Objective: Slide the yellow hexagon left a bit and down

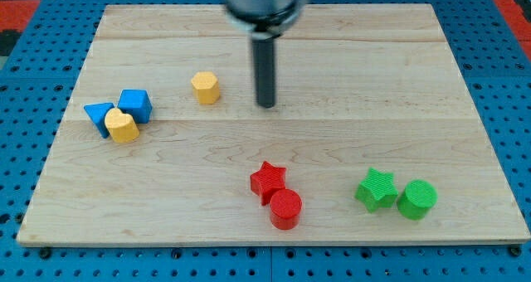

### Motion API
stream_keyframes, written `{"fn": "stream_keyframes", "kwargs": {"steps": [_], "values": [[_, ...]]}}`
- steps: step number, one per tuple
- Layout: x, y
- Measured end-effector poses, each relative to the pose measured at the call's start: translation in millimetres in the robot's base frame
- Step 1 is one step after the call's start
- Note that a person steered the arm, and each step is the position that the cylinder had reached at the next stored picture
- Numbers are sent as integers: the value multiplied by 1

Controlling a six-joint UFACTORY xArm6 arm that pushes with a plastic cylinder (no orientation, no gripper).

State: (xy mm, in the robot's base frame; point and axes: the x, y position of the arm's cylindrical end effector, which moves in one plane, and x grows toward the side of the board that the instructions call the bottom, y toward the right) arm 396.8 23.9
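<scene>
The yellow hexagon [205, 88] lies on the wooden board [348, 75], left of centre in the upper half. My tip [265, 105] is to the hexagon's right and slightly lower, a clear gap away and not touching it. The rod hangs from a metal mount at the view's top.
At the left, a blue triangle [99, 116], a blue block [135, 105] and a yellow heart [123, 126] sit clustered. A red star [268, 181] and red cylinder [285, 208] lie bottom centre. A green star [376, 189] and green cylinder [416, 199] lie bottom right.
</scene>
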Motion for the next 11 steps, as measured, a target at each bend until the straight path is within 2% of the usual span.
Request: {"fn": "stream_keyframes", "kwargs": {"steps": [2, 4, 5, 6, 7, 8, 10, 11], "values": [[-25, -82], [46, -79], [-2, -27], [-35, -37], [-37, -97], [-23, -102], [-22, -136], [27, -142]]}}
